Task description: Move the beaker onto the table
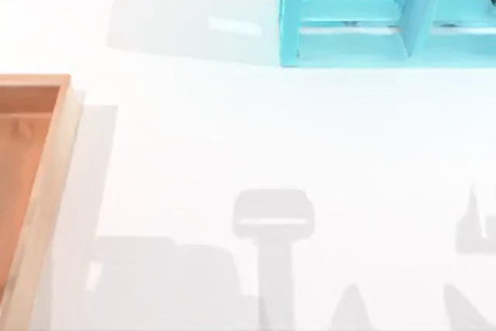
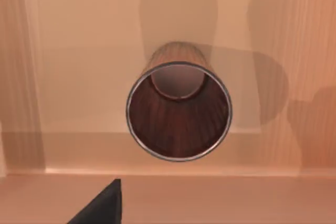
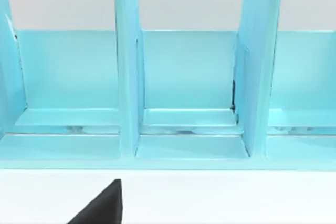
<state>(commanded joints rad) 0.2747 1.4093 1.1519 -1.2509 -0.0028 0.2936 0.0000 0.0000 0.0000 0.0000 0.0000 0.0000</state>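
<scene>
The beaker point(image 2: 178, 109) stands upright inside the orange tray point(image 1: 46, 168) at the table's point(image 1: 256, 137) left edge, the left gripper point(image 2: 102, 205) above it; I cannot tell its grip. Descending off-centre, a finger might clip the rim and topple it.

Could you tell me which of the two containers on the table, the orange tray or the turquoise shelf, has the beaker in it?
The orange wooden tray at the table's left edge: the left wrist view shows the beaker standing on its wooden floor. The turquoise shelf unit's visible compartments look empty.
</scene>
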